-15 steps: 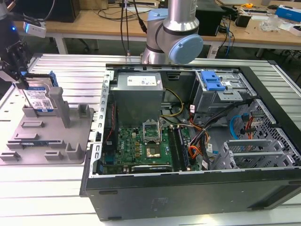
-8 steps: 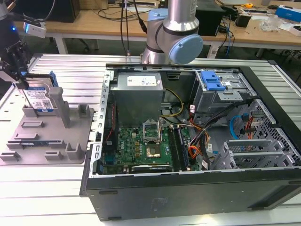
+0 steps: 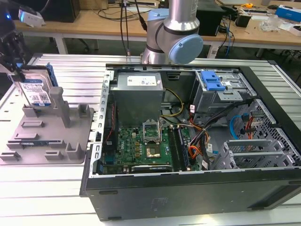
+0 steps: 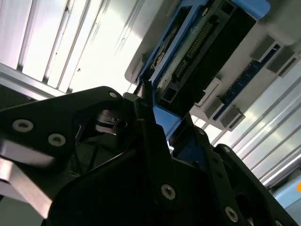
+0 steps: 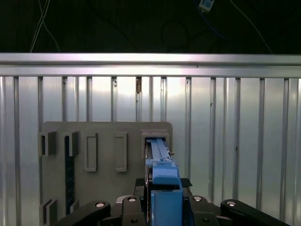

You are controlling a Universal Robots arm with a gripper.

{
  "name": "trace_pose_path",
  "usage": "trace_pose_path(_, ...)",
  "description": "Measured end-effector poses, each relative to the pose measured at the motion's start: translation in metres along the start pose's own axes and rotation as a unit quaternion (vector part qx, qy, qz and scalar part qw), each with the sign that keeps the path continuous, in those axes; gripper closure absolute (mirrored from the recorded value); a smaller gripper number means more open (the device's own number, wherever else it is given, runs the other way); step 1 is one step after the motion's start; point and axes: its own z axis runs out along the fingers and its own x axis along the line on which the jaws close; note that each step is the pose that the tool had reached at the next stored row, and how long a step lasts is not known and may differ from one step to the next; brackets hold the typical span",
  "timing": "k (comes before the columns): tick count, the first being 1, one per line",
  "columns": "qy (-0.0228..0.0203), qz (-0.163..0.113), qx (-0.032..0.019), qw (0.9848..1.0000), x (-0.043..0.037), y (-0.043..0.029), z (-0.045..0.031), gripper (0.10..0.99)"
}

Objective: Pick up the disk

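In the exterior view the disk (image 3: 36, 88), silver with a white-and-blue label and blue side rails, stands on edge at the far end of the grey fixture (image 3: 47, 136), at the exterior view's left. My gripper (image 3: 18, 70) comes down onto it from above, with dark fingers along its top and side edge. In the first wrist view the disk's blue rail (image 5: 162, 181) runs edge-on between my gripper's (image 5: 164, 205) black fingers toward a slot of the fixture (image 5: 103, 141). The second wrist view has the disk's connector end (image 4: 197, 47) clamped at my gripper (image 4: 157, 117).
An open computer case (image 3: 188, 188) with a motherboard, cables and a blue drive-bay latch (image 3: 211, 81) lies at the exterior view's right. The arm's base (image 3: 174, 33) rises behind it. Upright posts (image 3: 59, 106) stand on the fixture beside the disk. A ribbed metal table (image 3: 42, 188) carries everything.
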Motion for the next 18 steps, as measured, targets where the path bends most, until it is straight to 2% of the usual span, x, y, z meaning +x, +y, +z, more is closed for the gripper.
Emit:
trace_pose_path(17,-0.0001,0.0,0.0001,1.0,0.0014,-0.001,-0.0826,0.722)
trace_pose_path(18,-0.0001,0.0,0.0001,1.0,0.0015,-0.0011,-0.0896,0.722)
